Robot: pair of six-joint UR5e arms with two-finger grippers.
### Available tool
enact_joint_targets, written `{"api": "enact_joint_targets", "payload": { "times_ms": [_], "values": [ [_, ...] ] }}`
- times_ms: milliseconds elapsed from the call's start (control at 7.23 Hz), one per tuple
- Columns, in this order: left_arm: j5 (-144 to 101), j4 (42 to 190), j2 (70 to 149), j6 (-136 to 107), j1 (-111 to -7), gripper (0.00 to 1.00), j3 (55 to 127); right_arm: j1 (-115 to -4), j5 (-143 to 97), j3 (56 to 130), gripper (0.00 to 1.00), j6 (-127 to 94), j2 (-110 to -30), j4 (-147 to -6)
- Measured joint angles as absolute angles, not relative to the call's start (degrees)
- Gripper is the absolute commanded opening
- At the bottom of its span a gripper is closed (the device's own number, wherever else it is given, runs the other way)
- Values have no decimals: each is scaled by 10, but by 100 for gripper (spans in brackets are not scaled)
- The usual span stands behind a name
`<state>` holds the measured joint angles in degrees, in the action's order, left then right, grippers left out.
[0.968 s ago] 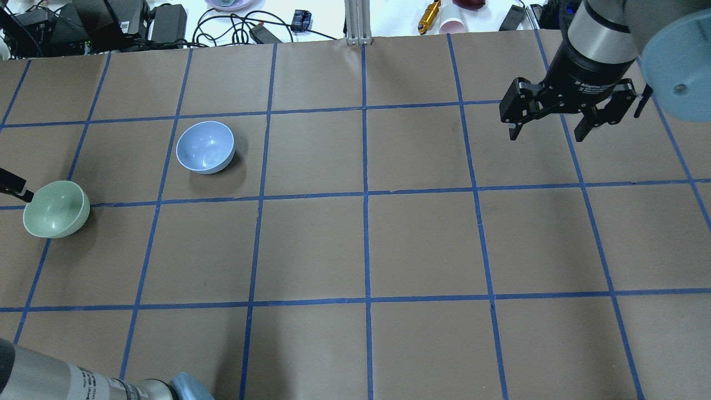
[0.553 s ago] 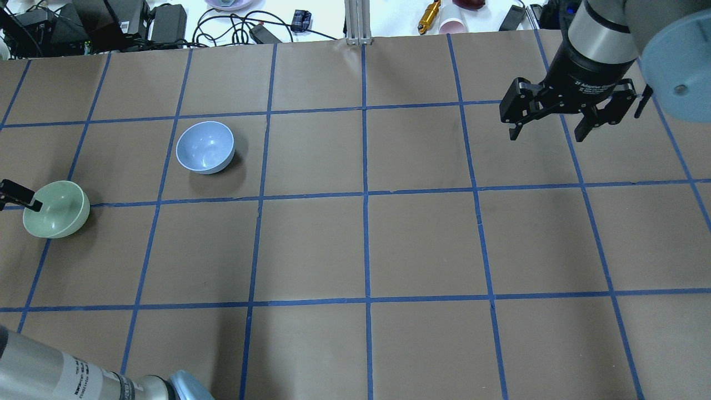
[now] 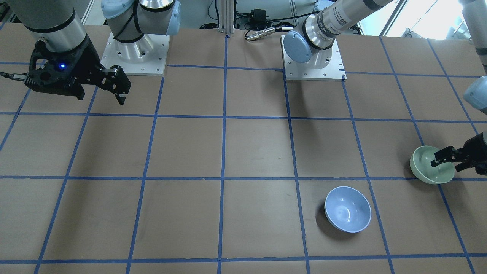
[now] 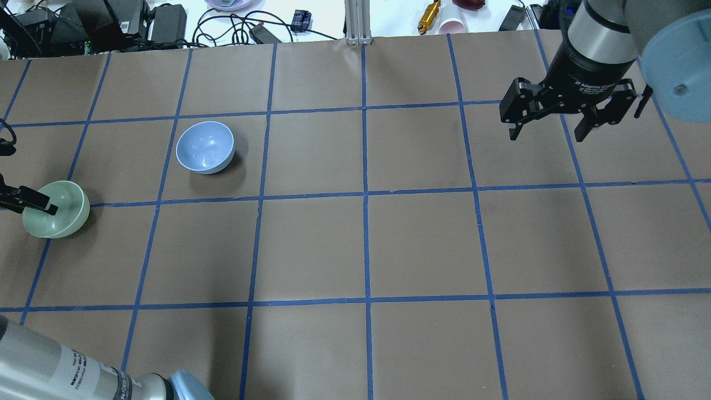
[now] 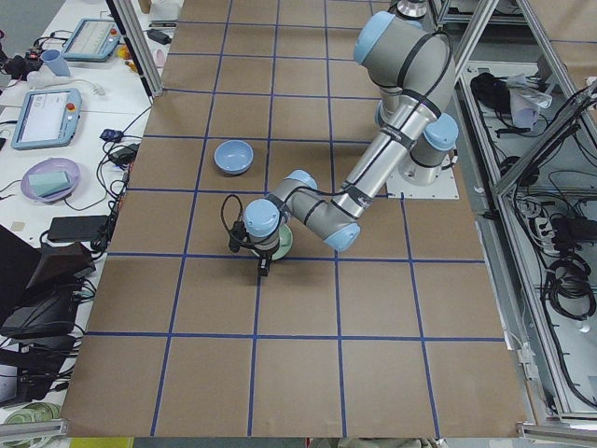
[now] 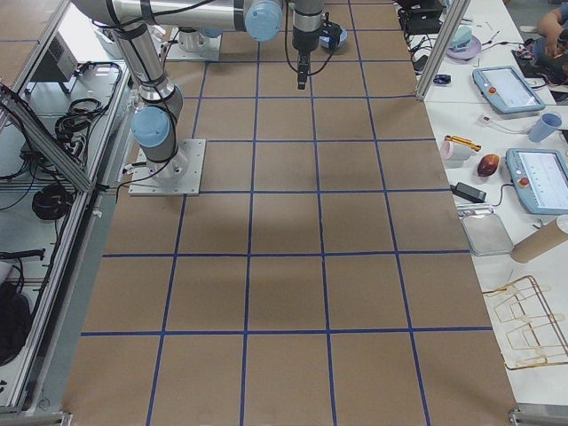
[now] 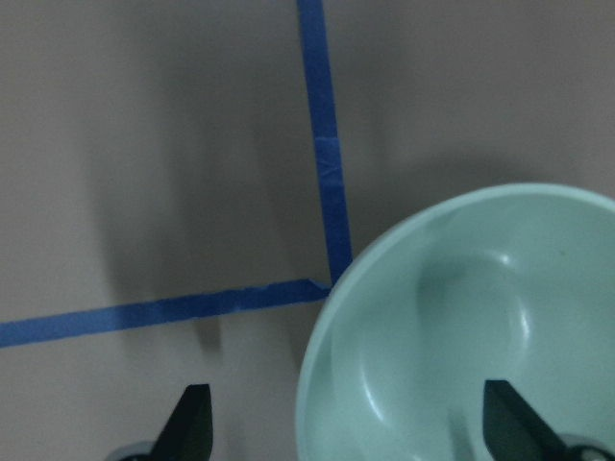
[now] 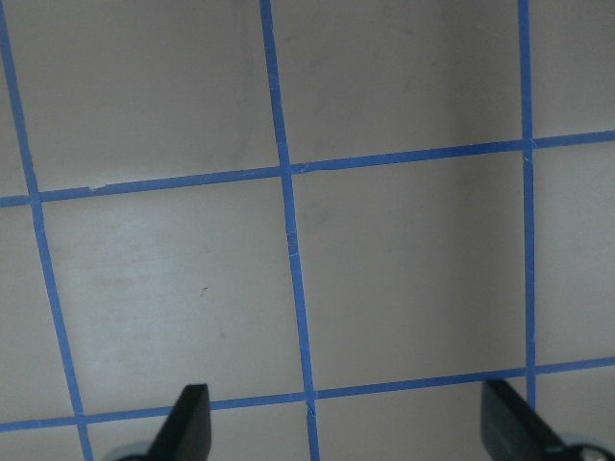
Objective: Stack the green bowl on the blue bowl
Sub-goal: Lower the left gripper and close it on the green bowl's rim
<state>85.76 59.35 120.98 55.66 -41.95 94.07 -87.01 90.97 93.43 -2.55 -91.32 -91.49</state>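
The green bowl (image 4: 61, 214) stands upright at the table's far left, also in the front view (image 3: 426, 167) and filling the left wrist view (image 7: 471, 327). My left gripper (image 3: 446, 164) (image 7: 351, 432) is open and low over it. It straddles the bowl's outer rim, one finger (image 4: 36, 202) inside the bowl and the other outside. The blue bowl (image 4: 205, 146) (image 3: 347, 209) stands empty about one grid square away. My right gripper (image 4: 547, 136) (image 3: 101, 99) is open and empty, hanging above the table's far right.
Cables, power bricks and a gold cylinder (image 4: 429, 16) lie beyond the table's far edge by an aluminium post (image 4: 358, 22). The two arm bases (image 3: 133, 53) (image 3: 314, 64) stand at the robot's side. Blue tape lines grid the brown table.
My left gripper has moved toward the green bowl, and one finger now reaches over the rim into it. Both bowls and the right arm have not moved.
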Motion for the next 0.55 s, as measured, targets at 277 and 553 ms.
{"api": "enact_joint_targets", "payload": {
  "times_ms": [277,553],
  "values": [
    [858,592,1217,558,-419,100,941,-870,910,934,100,-25,-913,-915],
    [857,592,1222,558,-418,87,941,-870,910,934,100,-25,-913,-915]
  ]
}}
